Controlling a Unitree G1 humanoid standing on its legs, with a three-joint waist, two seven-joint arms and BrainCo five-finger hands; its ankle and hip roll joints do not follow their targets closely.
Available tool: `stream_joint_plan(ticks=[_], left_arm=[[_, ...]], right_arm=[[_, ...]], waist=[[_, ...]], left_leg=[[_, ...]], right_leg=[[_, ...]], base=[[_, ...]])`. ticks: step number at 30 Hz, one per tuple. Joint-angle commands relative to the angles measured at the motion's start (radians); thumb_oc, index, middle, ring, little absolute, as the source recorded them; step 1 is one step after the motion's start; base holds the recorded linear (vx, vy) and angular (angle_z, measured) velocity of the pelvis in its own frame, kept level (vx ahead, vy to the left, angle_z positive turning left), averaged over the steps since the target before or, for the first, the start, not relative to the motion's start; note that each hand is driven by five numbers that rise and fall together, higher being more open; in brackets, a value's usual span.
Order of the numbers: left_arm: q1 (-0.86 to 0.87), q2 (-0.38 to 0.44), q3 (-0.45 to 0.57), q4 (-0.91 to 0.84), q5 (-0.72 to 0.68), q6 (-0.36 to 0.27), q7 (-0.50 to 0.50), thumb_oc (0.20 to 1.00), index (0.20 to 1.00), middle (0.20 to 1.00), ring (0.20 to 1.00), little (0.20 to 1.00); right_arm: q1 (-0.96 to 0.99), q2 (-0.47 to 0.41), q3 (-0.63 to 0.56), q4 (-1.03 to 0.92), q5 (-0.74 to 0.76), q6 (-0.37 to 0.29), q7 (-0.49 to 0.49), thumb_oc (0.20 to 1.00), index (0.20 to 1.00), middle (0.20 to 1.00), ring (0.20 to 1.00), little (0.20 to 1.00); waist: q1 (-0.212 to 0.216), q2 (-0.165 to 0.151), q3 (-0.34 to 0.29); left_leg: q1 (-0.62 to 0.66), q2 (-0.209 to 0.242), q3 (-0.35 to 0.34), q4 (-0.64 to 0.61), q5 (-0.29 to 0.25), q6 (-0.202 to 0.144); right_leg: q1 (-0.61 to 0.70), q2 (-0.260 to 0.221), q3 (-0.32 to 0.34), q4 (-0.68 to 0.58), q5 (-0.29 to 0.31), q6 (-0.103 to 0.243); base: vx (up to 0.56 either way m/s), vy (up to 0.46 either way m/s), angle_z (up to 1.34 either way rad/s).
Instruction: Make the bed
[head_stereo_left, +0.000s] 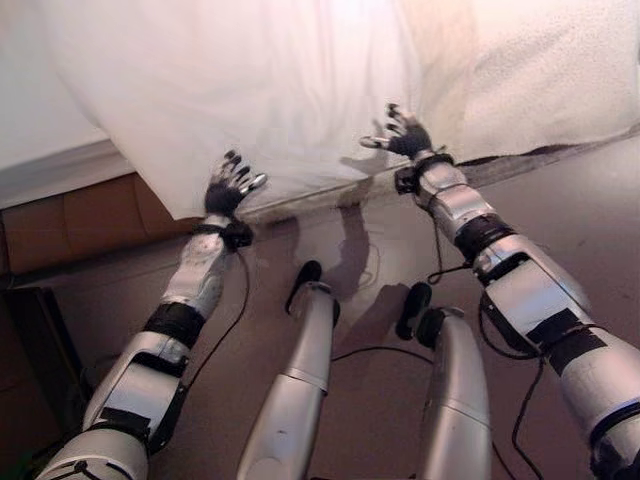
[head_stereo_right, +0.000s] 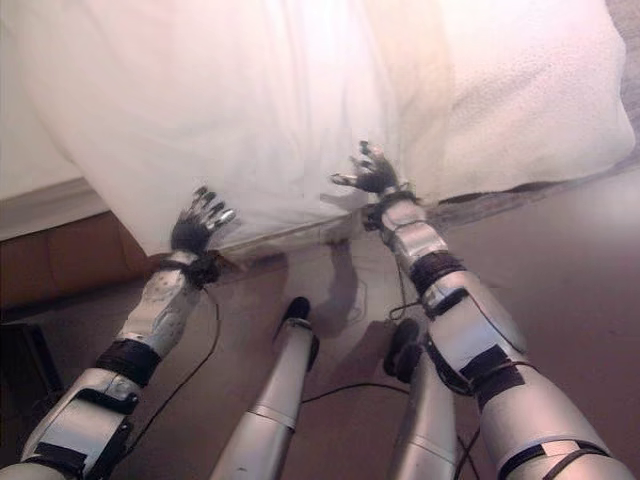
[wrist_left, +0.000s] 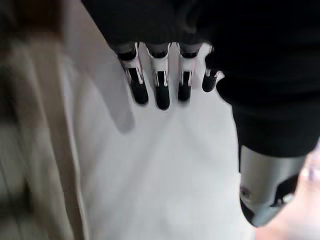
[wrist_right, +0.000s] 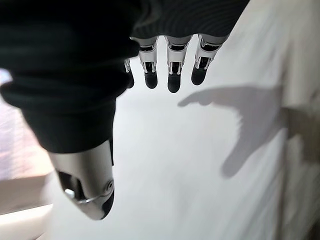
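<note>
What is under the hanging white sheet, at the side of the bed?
Below the white sheet's lower edge, a strip of the bed's side shows, then the brown floor. Higher up, the sheet covers the bed. Left hand and right hand are open before it.

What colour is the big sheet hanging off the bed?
The thin bed sheet is plain white, best seen in the left eye view.
</note>
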Motion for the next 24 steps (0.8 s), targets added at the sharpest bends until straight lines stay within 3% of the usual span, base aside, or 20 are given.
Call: stream_joint_plan(ticks=[1, 6, 12, 16, 17, 19, 20, 21, 22, 23, 24], left_arm=[[0.044, 0.114, 0.134, 0.132, -0.020, -0.040, 0.051, 1.000, 1.000, 1.000, 1.000, 1.000], [0.169, 0.163, 0.250, 0.205, -0.066, -0.037, 0.042, 1.000, 1.000, 1.000, 1.000, 1.000], [0.314, 0.163, 0.374, 0.245, -0.088, -0.043, 0.043, 1.000, 1.000, 1.000, 1.000, 1.000], [0.362, 0.159, 0.458, 0.254, -0.068, -0.083, 0.119, 1.000, 1.000, 1.000, 1.000, 1.000], [0.356, 0.157, 0.478, 0.247, -0.054, -0.100, 0.152, 1.000, 1.000, 1.000, 1.000, 1.000], [0.353, 0.119, 0.530, 0.216, -0.045, -0.156, 0.262, 1.000, 1.000, 1.000, 1.000, 1.000], [0.352, 0.068, 0.557, 0.179, -0.010, -0.184, 0.333, 1.000, 1.000, 1.000, 1.000, 1.000], [0.356, 0.065, 0.555, 0.172, -0.004, -0.183, 0.340, 1.000, 1.000, 1.000, 1.000, 1.000], [0.366, 0.022, 0.556, 0.138, 0.029, -0.193, 0.366, 1.000, 1.000, 1.000, 1.000, 1.000], [0.408, -0.072, 0.535, 0.073, 0.088, -0.186, 0.387, 1.000, 1.000, 1.000, 1.000, 1.000], [0.415, -0.075, 0.531, 0.065, 0.093, -0.184, 0.392, 1.000, 1.000, 1.000, 1.000, 1.000]], right_arm=[[-0.019, -0.096, -0.074, 0.047, -0.038, -0.022, -0.042, 1.000, 1.000, 1.000, 1.000, 1.000], [0.026, -0.203, -0.126, 0.080, -0.031, -0.015, -0.054, 1.000, 1.000, 1.000, 1.000, 1.000], [0.071, -0.274, -0.157, 0.071, -0.033, -0.023, -0.060, 1.000, 1.000, 1.000, 1.000, 1.000], [0.101, -0.318, -0.198, 0.045, -0.037, -0.045, -0.118, 1.000, 1.000, 1.000, 1.000, 1.000], [0.107, -0.326, -0.215, 0.030, -0.041, -0.058, -0.139, 1.000, 1.000, 1.000, 1.000, 1.000], [0.190, -0.307, -0.254, -0.033, -0.075, -0.080, -0.200, 1.000, 1.000, 1.000, 1.000, 1.000], [0.266, -0.293, -0.310, -0.097, -0.100, -0.097, -0.248, 1.000, 1.000, 1.000, 1.000, 1.000], [0.275, -0.292, -0.314, -0.105, -0.103, -0.096, -0.252, 1.000, 1.000, 1.000, 1.000, 1.000], [0.323, -0.280, -0.332, -0.134, -0.128, -0.101, -0.266, 1.000, 1.000, 1.000, 1.000, 1.000], [0.423, -0.244, -0.385, -0.178, -0.140, -0.110, -0.278, 1.000, 1.000, 1.000, 1.000, 1.000], [0.435, -0.244, -0.389, -0.185, -0.142, -0.109, -0.280, 1.000, 1.000, 1.000, 1.000, 1.000]], waist=[[0.032, -0.003, -0.029], [0.045, 0.004, -0.029], [0.051, 0.007, -0.029], [0.047, 0.005, -0.029], [0.045, 0.004, -0.029], [0.038, -0.005, -0.029], [0.030, -0.014, -0.029], [0.032, -0.013, -0.029], [0.030, -0.018, -0.029], [0.030, -0.021, -0.029], [0.032, -0.016, -0.029]], left_leg=[[-0.017, -0.002, 0.008, -0.107, 0.065, 0.088], [-0.039, -0.011, 0.001, -0.084, 0.055, 0.091], [-0.052, -0.015, 0.004, -0.069, 0.050, 0.091], [-0.050, -0.013, 0.010, -0.067, 0.044, 0.091], [-0.072, -0.016, 0.004, -0.077, 0.075, 0.086], [-0.030, -0.007, 0.011, -0.086, 0.049, 0.090], [-0.022, -0.004, 0.004, -0.117, 0.075, 0.087], [-0.017, -0.003, 0.004, -0.120, 0.076, 0.087], [0.010, 0.002, 0.003, -0.144, 0.074, 0.087], [0.074, 0.009, -0.005, -0.190, 0.075, 0.090], [0.086, 0.011, -0.008, -0.197, 0.076, 0.090]], right_leg=[[0.023, -0.002, 0.060, -0.065, -0.041, 0.064], [0.001, -0.007, 0.056, -0.031, -0.065, 0.062], [-0.013, -0.009, 0.058, -0.012, -0.077, 0.059], [-0.016, -0.010, 0.064, -0.006, -0.083, 0.060], [-0.036, -0.013, 0.055, -0.021, -0.053, 0.053], [-0.001, -0.011, 0.060, -0.021, -0.079, 0.061], [0.006, -0.016, 0.048, -0.055, -0.048, 0.059], [0.012, -0.016, 0.046, -0.057, -0.048, 0.059], [0.035, -0.018, 0.043, -0.071, -0.048, 0.060], [0.101, -0.021, 0.033, -0.110, -0.045, 0.061], [0.115, -0.020, 0.028, -0.118, -0.043, 0.060]], base=[[0.02, -0.022, 0.10], [0.01, -0.011, 0.14], [0.00, 0.002, 0.03], [-0.02, 0.006, 0.00], [-0.01, -0.013, -0.05], [-0.01, -0.031, -0.05], [-0.07, -0.008, 0.03], [-0.07, -0.016, 0.05], [0.02, -0.069, 0.01], [0.02, -0.070, -0.07], [0.03, -0.084, 0.01]])
